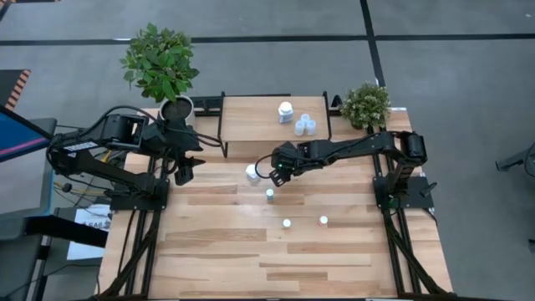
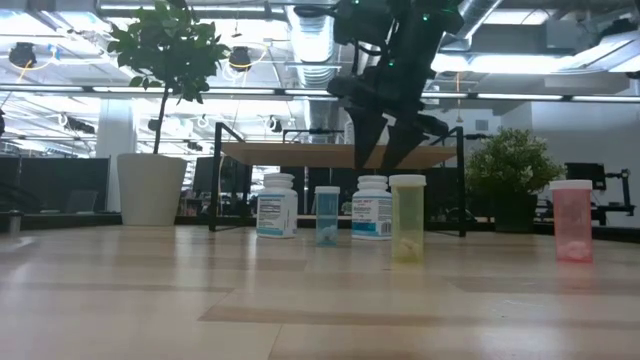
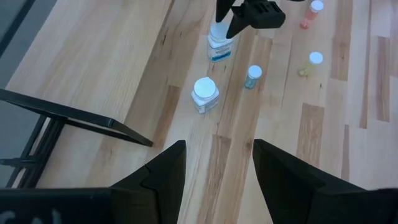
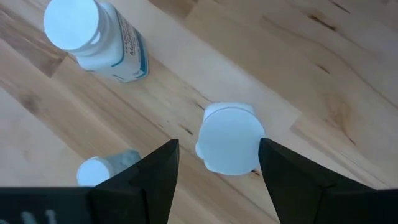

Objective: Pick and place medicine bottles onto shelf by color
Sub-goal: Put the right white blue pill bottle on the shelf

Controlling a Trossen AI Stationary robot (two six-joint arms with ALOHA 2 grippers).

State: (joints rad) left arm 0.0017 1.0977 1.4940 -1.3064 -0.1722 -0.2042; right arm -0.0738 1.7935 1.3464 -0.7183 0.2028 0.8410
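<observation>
Plank tabletop [image 1: 217, 251] of light wood, grey floor around it. High view: shelf [image 1: 251, 117] at the far edge already carries 1 larger white bottle [image 1: 286, 112] and 3 small pale-blue bottles [image 1: 304, 124] clustered just beside it. Low view hides those but shows what's on the table: 2 white labelled bottles [image 2: 277, 205], a pale-blue one [image 2: 327, 215], a yellowish translucent one [image 2: 407, 217] and a pinkish one [image 2: 572, 220], all upright cylinders with flat caps.

Right gripper [image 1: 277, 175] hangs over a white bottle; right wrist view shows its round white cap [image 4: 230, 137] directly between the spread fingers [image 4: 155, 180], no contact visible. Left gripper [image 1: 184, 171] waits by the white plant pot [image 1: 176, 109], fingers [image 3: 163, 174] apart, holding nothing.
</observation>
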